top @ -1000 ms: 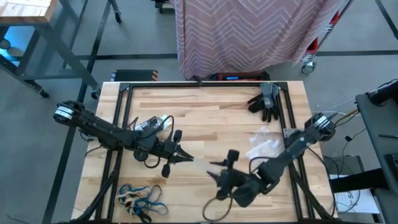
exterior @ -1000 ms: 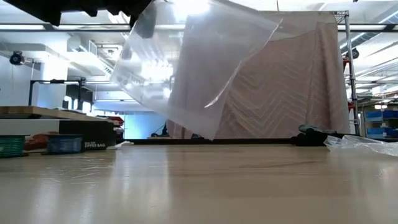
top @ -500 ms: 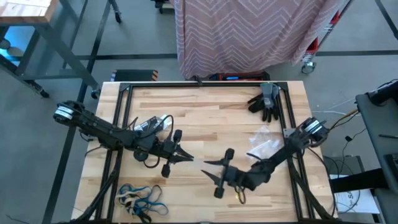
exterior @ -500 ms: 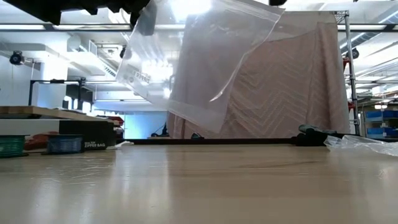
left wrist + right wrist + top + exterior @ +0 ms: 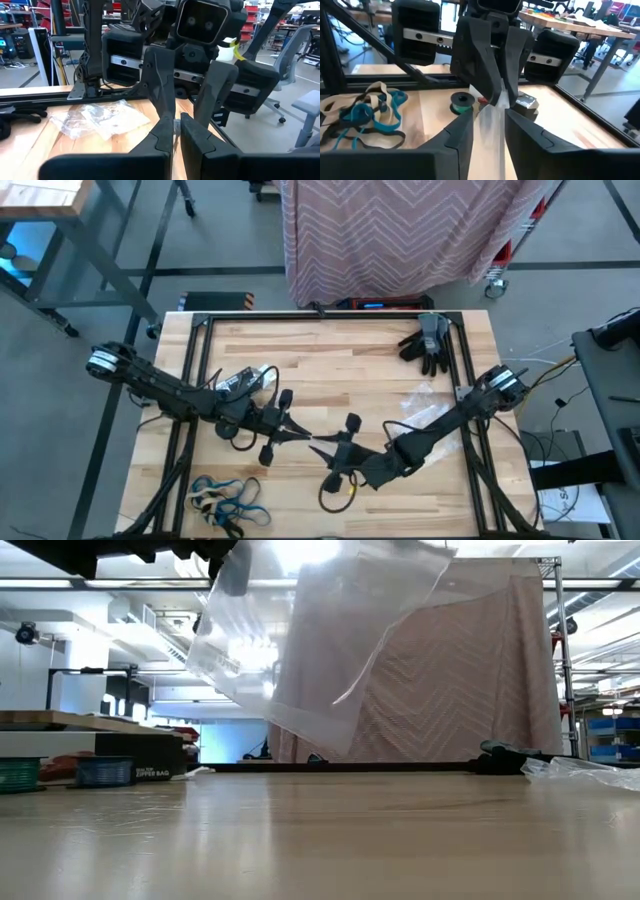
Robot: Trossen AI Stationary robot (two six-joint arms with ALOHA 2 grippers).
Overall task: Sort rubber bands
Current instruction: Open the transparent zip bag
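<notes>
Holding a clear plastic bag (image 5: 320, 650) up over the middle of the desk (image 5: 340, 360), the left tool (image 5: 300, 433) is clenched on one edge of it, its fingers pinched flat together with the film between them. The right tool (image 5: 322, 451) faces it tip to tip, just beside it. Its fingers (image 5: 462, 135) stand a little apart with the same film running between them; I cannot tell whether they have bitten on it yet.

The rubber bands (image 5: 225, 500), a loose tangle of blue, tan and black loops, lie on the desk near its front edge, on the left arm's side, well apart from both tools. From the meeting point of the tools the pile lies forward and to the left, so the left arm is nearer to it, but that arm is the one bearing the bag.

My guess is that the bag's mouth has to be opened between the two tools before any band goes in. A second bag (image 5: 425, 412) and dark gloves (image 5: 428, 343) lie off on the right side.
</notes>
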